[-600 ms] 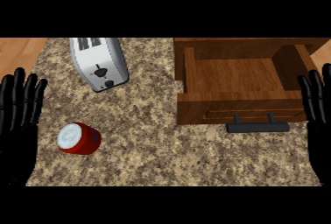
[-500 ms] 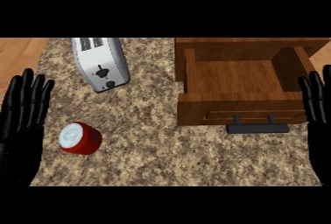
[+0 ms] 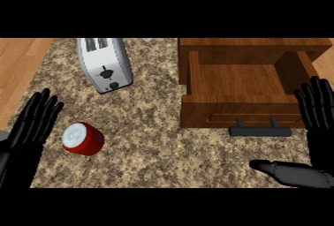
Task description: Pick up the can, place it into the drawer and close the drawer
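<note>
1. Can (image 3: 82,138) stands upright on the tabletop (image 3: 163,150), unmoved, well left of the open drawer (image 3: 244,84)
2. Left hand (image 3: 32,126) has drifted closer and now sits just beside the can, fingers straight and spread, holding nothing
3. Right hand (image 3: 317,110) rests open by the drawer
4. My read: the grasp is starting, nothing lifted yet

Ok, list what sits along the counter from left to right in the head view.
Black left hand → red can with a white top standing upright → silver toaster → open wooden drawer with black handle → black right hand.
</note>
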